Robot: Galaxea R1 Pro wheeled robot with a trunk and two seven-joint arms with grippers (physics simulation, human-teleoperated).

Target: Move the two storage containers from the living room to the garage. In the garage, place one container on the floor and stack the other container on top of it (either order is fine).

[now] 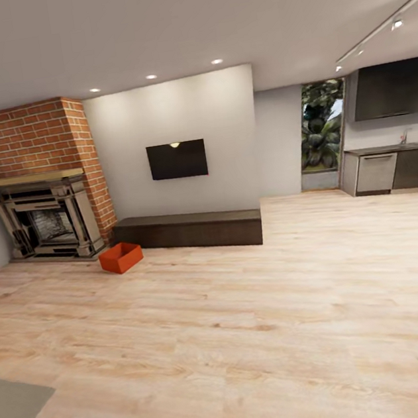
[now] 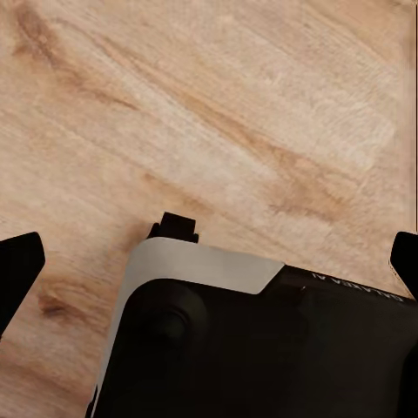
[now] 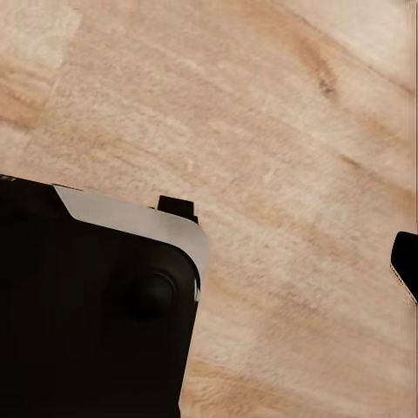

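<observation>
You are still fetching: drive to the orange bin point(image 1: 120, 258) by the fireplace point(image 1: 49, 223). Your left fingers point(image 2: 19, 266) are apart; the right, I cannot tell.

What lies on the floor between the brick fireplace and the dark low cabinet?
In the head view, one orange-red storage container sits on the light wood floor, in front of the gap between fireplace and cabinet.

An open-plan home interior: the living room, floored in light wood planks point(image 1: 255, 336), was marked by a red brick fireplace point(image 1: 44, 183) with a wooden mantel, a wall-mounted television point(image 1: 177, 160) above a long dark low cabinet point(image 1: 189, 230), and recessed ceiling lights. To one side, a kitchen corner point(image 1: 397, 167) with dark cupboards, an appliance and track lighting adjoined a tall window point(image 1: 322, 126) that looked onto foliage
</observation>
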